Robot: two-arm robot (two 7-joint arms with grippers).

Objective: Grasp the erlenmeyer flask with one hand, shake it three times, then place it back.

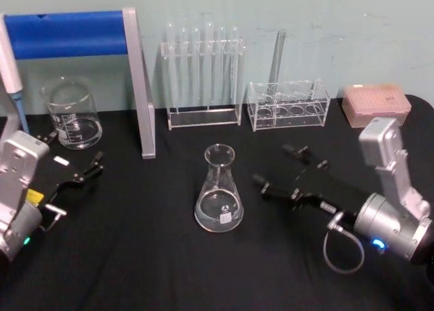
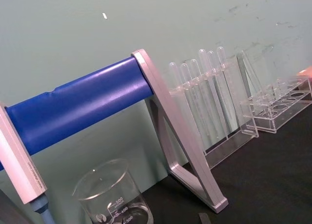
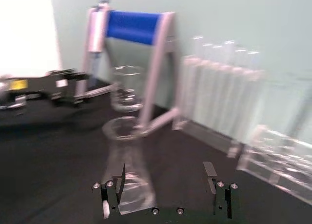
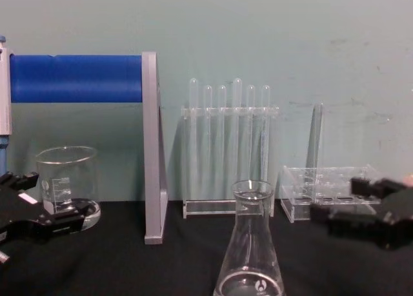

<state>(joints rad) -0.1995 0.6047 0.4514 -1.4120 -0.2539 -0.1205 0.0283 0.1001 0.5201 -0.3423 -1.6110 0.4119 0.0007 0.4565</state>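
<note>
Right gripper [image 1: 290,170] hovering open, empty, fingers aiming at upright erlenmeyer flask [image 1: 220,190] mid-counter; left gripper [image 1: 74,170] idling open, farther off.

The erlenmeyer flask [image 1: 219,191] is clear glass with a small white mark near its base, standing on a black table cloth [image 1: 169,270]. To its right, the right gripper [image 1: 280,170] is black with a silver-grey wrist. Left of the flask, the left gripper [image 1: 76,160] is black, bearing a white label. Behind the flask, a stand [image 1: 139,87] is grey with a blue bar; a pink box [image 1: 376,102] sits far right.
</note>
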